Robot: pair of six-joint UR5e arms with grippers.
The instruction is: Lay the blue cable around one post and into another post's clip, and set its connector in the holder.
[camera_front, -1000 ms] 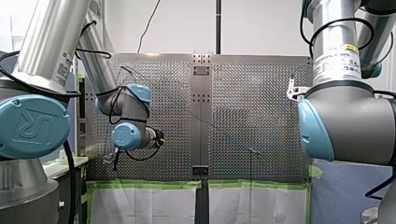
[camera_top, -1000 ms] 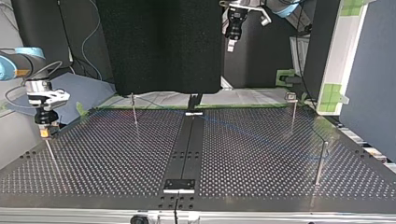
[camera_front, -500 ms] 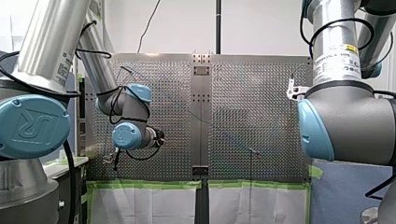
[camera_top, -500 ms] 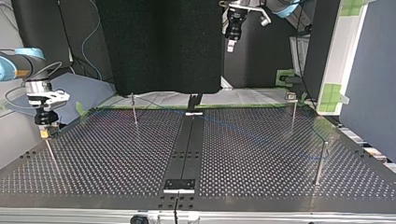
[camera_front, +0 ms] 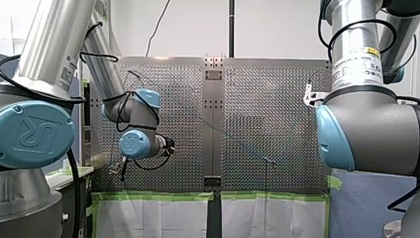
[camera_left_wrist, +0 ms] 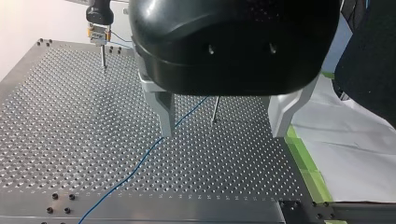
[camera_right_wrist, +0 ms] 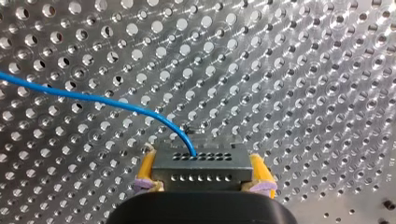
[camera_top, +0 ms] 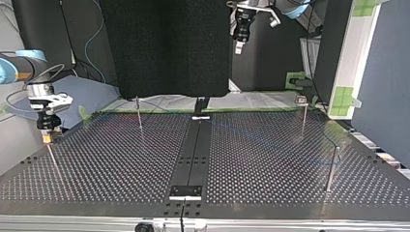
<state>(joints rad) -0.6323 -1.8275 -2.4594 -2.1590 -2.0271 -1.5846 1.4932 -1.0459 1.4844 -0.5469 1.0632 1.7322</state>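
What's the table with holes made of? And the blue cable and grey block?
The table looks like bare metal, glinting around its holes. The cable is probably wire in smooth blue plastic; it curves softly. The connector seems dark grey metal, with a glint.

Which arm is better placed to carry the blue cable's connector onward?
Likely the right. My right gripper is shut on the connector, with the blue cable leaving it. My left gripper hangs open above the table, holding nothing.

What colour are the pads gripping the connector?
Yellow; the pads show best in the right wrist view, flanking the dark connector.
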